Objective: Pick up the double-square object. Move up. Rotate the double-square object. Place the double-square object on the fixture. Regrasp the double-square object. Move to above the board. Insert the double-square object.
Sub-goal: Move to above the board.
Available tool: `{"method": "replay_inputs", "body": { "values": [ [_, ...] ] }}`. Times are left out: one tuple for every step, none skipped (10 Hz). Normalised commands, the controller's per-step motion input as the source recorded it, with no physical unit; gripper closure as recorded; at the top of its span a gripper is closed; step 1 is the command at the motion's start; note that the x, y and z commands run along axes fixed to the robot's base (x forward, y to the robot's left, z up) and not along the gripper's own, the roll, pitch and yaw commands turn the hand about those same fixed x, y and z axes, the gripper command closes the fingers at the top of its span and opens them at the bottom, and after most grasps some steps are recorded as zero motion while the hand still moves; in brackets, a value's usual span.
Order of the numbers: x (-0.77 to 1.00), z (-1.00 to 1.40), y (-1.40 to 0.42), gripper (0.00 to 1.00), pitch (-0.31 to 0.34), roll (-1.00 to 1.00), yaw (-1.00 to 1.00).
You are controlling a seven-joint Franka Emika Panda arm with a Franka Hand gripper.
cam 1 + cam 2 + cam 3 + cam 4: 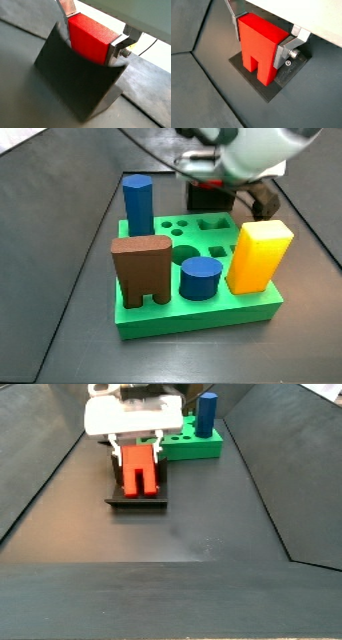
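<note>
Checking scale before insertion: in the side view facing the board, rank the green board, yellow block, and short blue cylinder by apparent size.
1. Bright-green square board
2. Yellow rectangular block
3. Short blue cylinder

The pincer sits behind them.

No readable text, label, brand or number shows on the gripper (264,37), the red object (259,42), the board (201,318) or the fixture (138,501).

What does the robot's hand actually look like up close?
The gripper has two flat silver metal fingers, one with a round bolt showing in both wrist views. In a side view its body is a white boxy housing with dark parts on top. Black cables are visible near it.
</note>
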Motion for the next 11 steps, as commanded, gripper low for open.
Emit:
{"method": "replay_inputs", "body": {
  "values": [
    [0.01, 1.00, -0.04, 1.00, 0.125, -0.18, 0.10],
    [0.01, 1.00, -0.04, 1.00, 0.092, -0.12, 0.12],
    [0.01, 1.00, -0.04, 1.00, 0.062, -0.08, 0.12],
    [0.00, 1.00, -0.04, 1.00, 0.035, -0.05, 0.11],
    [0.00, 1.00, -0.03, 1.00, 0.018, -0.04, 0.10],
    [0.00, 1.00, -0.03, 1.00, 0.008, -0.03, 0.08],
    [0.00, 1.00, -0.03, 1.00, 0.004, -0.03, 0.06],
    [0.00, 1.00, -0.03, 1.00, 0.005, -0.03, 0.04],
    [-0.01, 1.00, -0.03, 1.00, 0.011, -0.04, 0.03],
    [-0.01, 1.00, -0.03, 1.00, 0.019, -0.04, 0.02],
    [-0.01, 1.00, -0.03, 1.00, 0.028, -0.05, 0.02]
  ]
}}
